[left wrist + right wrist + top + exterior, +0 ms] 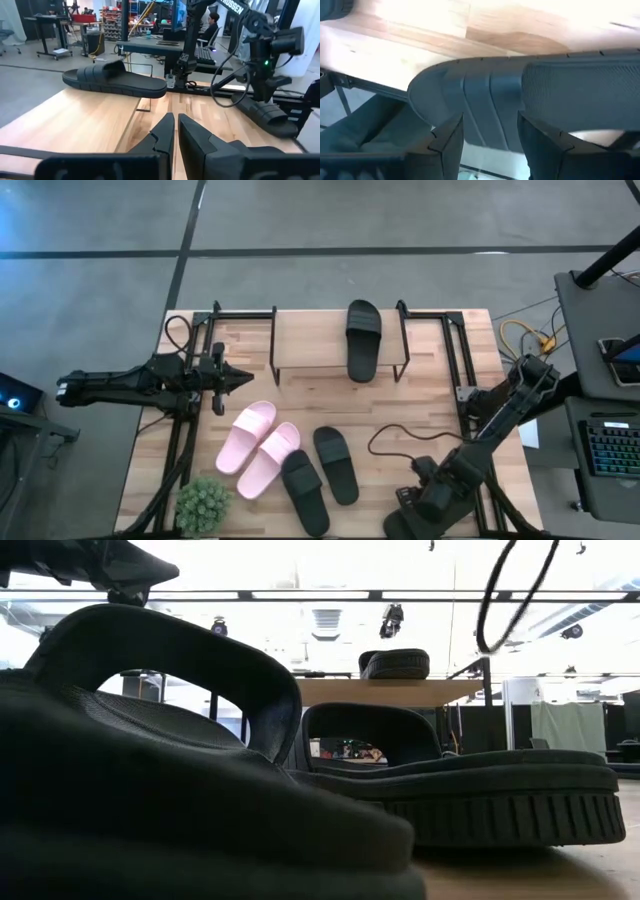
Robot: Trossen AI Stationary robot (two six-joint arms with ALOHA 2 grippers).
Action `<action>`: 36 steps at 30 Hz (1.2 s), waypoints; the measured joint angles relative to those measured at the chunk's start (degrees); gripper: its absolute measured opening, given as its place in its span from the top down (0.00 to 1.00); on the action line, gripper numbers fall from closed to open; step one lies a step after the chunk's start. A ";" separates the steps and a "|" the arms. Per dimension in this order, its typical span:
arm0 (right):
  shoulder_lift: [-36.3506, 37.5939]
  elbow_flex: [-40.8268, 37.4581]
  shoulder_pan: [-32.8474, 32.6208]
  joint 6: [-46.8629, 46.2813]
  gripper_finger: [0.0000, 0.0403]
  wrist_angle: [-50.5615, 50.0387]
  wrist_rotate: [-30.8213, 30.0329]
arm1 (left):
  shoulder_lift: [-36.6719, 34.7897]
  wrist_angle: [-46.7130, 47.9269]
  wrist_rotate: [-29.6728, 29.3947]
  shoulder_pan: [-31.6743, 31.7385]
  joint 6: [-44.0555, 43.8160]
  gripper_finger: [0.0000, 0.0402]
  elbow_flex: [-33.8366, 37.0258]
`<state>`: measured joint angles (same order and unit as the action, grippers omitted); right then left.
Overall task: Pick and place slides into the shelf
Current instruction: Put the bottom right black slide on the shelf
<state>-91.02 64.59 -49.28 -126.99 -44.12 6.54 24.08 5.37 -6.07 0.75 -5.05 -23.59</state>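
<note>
Black slide (530, 95) between right gripper's (487, 145) parted fingers.

Dark jointed arms (130, 383), looped black cables (400, 442)

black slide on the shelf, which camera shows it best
The high view: the black slide lies whole on the shelf, at its right end. The left wrist view shows it side-on past the shut left end effector. The low view shows only its near end; the right wrist view misses it.

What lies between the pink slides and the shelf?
Only bare tabletop, seen in the high view: the pink slides lie in front of the shelf, and the left gripper sits shut just off that gap.
</note>
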 joint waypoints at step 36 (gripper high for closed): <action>0.21 -15.73 -1.94 2.31 0.96 32.77 -3.47 | 2.87 -0.62 0.03 0.01 -0.70 0.97 0.24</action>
<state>-90.82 48.86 -51.21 -124.68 -11.36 3.07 26.95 4.74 -6.04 0.75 -5.75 -23.35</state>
